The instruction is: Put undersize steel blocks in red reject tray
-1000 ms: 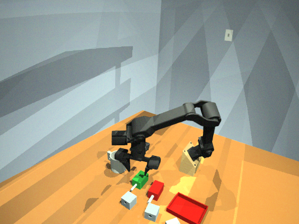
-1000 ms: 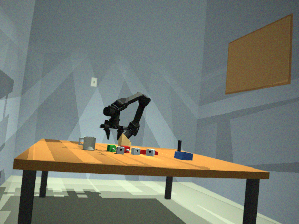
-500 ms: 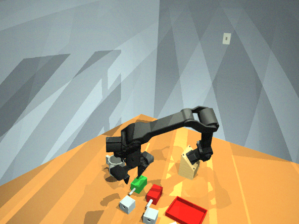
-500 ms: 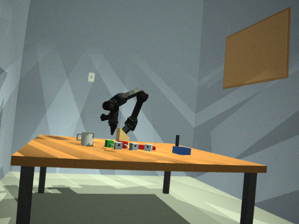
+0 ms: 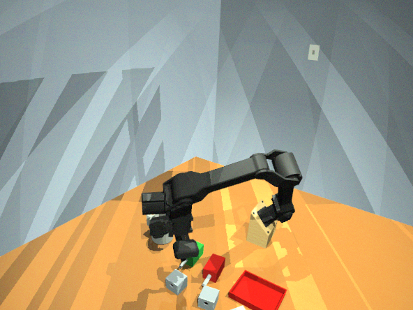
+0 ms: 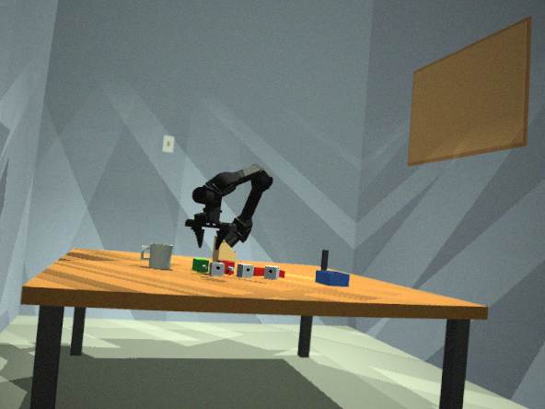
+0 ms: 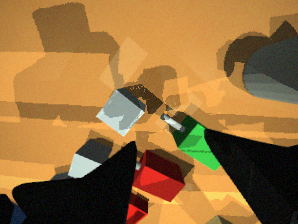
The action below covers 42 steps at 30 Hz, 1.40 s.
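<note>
Hand [image 5: 173, 238] [image 6: 209, 247] [image 7: 169, 139]: mine stands wide apart, tips down, above the worktop [image 5: 115, 265] [image 6: 138, 287] [image 7: 175, 15], with nothing between the fingers.

Landmark: green gauge [image 5: 197, 255] [image 6: 200, 265] [image 7: 197, 146]. It lies on the worktop, apart from my fingers, its pin out of every hole. The first steel block [image 5: 176, 282] [image 6: 216, 269] [image 7: 121, 111] sits just off that pin's tip. The red gauge [image 5: 213, 267] [image 6: 228, 265] [image 7: 161, 176] lies beside the green one; the second steel block [image 5: 208, 297] [image 6: 245, 270] [image 7: 81, 167] is past the red one's pin. The third steel block [image 5: 238, 308] [image 6: 272, 273] is farther along the row. The red tray [image 5: 256, 291] [image 6: 259, 272] is beyond the red gauge from the landmark; no block shows in it from the top view.

What the move turns on: in the wrist view the green gauge's long axis slants across the line between my fingertips, body towards the right of that view, pin towards the gap. If I want the gauge, I judge I must shift over its body and turn to pinch square across it.

Sorting looks unfinished, judging by the tray. Which block is undersize I can't tell by eye. Risk: a low finger could knock the red gauge.
</note>
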{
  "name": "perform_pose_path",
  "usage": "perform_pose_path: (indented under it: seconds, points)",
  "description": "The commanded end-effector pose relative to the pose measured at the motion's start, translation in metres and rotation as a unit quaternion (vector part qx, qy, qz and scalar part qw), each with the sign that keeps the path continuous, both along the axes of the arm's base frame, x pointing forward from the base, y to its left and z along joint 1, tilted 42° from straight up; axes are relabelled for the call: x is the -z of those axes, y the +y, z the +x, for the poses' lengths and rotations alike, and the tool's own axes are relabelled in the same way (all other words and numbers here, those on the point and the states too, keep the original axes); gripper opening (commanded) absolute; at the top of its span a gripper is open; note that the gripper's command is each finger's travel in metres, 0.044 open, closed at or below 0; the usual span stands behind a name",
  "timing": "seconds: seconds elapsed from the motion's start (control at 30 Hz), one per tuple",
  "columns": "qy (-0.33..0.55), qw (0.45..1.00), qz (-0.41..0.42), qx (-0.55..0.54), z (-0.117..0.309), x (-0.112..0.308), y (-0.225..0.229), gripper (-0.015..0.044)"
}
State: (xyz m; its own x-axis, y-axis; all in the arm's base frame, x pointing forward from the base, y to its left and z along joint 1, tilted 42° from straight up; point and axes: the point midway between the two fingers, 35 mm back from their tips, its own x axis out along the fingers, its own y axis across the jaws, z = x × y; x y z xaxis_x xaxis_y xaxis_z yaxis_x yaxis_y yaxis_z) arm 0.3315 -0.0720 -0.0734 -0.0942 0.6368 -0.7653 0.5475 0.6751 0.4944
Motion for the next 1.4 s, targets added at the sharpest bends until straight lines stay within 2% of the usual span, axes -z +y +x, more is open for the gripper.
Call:
perform_pose_path:
  seconds: [0.0, 0.27, 0.6, 0.67, 1.37]
  points:
    - [-0.276, 0.901, 0.048, -0.33, 0.023, -0.007, 0.014, 0.0325]
    - [-0.426, 0.745, 0.071, -0.508, 0.035, -0.011, 0.021, 0.0325]
    - [-0.567, 0.469, 0.092, -0.671, 0.049, -0.015, 0.029, 0.0325]
    - [-0.58, 0.427, 0.094, -0.687, 0.05, -0.016, 0.03, 0.0325]
    - [-0.582, 0.422, 0.093, -0.689, 0.05, -0.003, 0.041, 0.0325]
